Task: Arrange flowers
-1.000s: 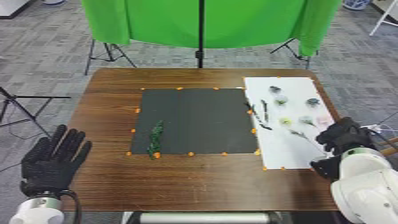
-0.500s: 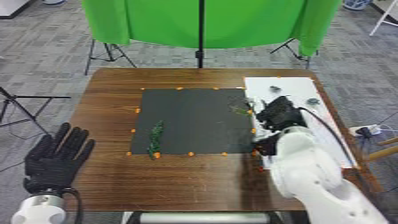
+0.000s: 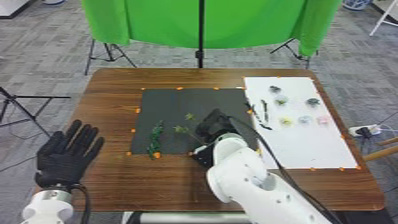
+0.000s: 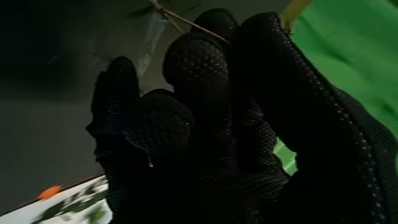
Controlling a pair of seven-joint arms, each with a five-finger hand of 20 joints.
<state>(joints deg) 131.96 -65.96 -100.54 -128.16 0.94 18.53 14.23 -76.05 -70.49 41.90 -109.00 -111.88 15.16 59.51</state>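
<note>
Head view: over the black mat (image 3: 182,102), away from the white sheet (image 3: 311,152), the right arm (image 3: 253,182) has swung; its right hand (image 3: 216,125) is nearly closed, pinching. Right of the green branch (image 3: 155,137), a small sprig (image 3: 181,129) now extends from that grip by its thin stem (image 4: 191,24), so placing probably comes next.

A robotics laboratory or test studio, identified by its fittings: white robot arms (image 3: 235,172) at the near side of a brown wooden table (image 3: 107,100); orange marks (image 3: 138,111) along the edges of a dark mat (image 3: 173,105) and a white sheet (image 3: 311,150); beyond the table's far edge, a green backdrop cloth (image 3: 151,22) and a black upright pole (image 3: 201,30); black tripods (image 3: 90,57) at far left and far right; underfoot, grey office-type carpet (image 3: 49,55); at right, a cabled white fitting (image 3: 364,131).
</note>
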